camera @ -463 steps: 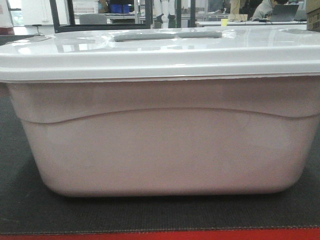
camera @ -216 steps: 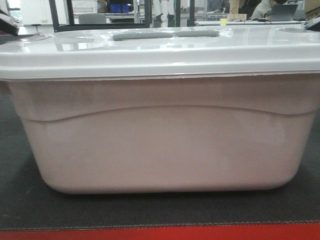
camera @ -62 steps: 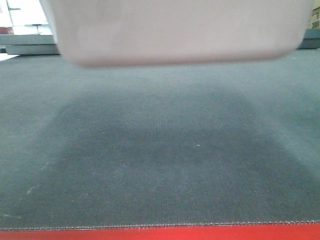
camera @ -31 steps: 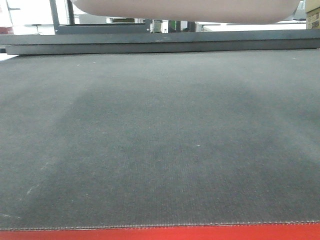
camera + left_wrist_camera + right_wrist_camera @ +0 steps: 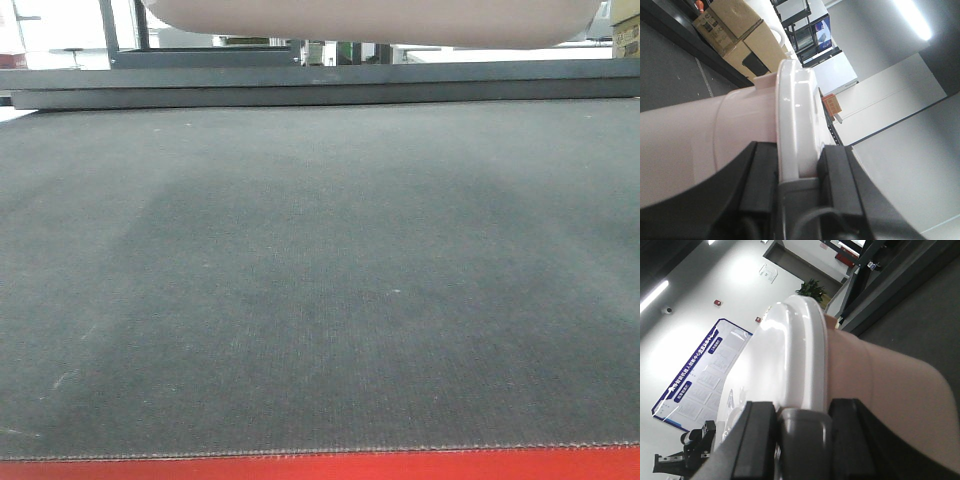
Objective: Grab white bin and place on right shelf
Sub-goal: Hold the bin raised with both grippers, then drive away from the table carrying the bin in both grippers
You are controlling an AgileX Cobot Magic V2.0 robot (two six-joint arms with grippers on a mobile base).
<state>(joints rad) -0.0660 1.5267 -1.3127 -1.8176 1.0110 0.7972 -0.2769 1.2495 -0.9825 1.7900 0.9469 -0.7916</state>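
Bin [image 5: 370,22] hangs above the mat [image 5: 320,280], long axis spanning left gripper [image 5: 797,160] to right gripper [image 5: 802,412], both clamped on its rim.

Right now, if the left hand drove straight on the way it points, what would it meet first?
The white bin: the left hand is clamped on its lid rim, which fills the gap between the fingers, so no free travel. Cardboard boxes lie beyond it; depth unclear.

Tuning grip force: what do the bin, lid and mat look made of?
Bin: likely plastic, pinkish-white, satin; smooth moulded wall.
Lid: glossy white plastic; it mirrors the lights.
Mat: dark fabric or rubber, matte; fine woven texture shows.
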